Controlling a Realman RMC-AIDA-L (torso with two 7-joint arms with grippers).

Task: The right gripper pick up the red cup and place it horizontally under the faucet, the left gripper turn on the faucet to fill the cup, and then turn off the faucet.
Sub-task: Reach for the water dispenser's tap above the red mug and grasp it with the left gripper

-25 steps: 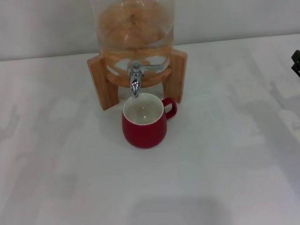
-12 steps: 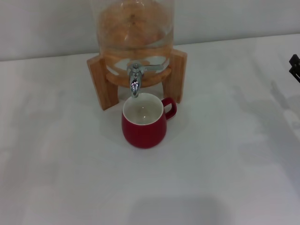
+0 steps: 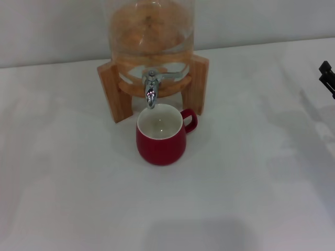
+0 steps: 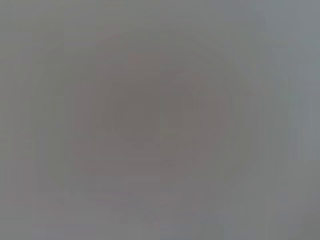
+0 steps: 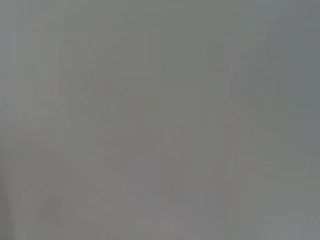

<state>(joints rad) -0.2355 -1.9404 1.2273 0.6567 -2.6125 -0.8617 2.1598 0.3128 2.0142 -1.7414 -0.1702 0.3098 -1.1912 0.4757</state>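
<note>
The right pincer [image 3: 327, 78] shows only as a small black bit at the right edge of the head view, well apart from the cup; I cannot tell if it is wide or narrow, and it holds nothing; the left pincer is not in view at all, and both wrist views show only a plain grey blur.

The red cup [image 3: 161, 135] stands upright on the white tabletop [image 3: 246, 193], open side up, its handle to the robot's right; the chrome faucet [image 3: 151, 91] hangs just above the back of its rim, with its thin lever pointing to the robot's right; behind it a glass water jar [image 3: 150, 32] sits on a wooden stand [image 3: 114, 94]; I cannot tell how much water is in the cup.

What could go wrong, I think: the spout sits over the rim, not the middle, so water could run down the outside of the cup; the lever is small and thin, so the left pincer could slip off it or bump the cup away; if the lever is shut late, the cup could spill over.
</note>
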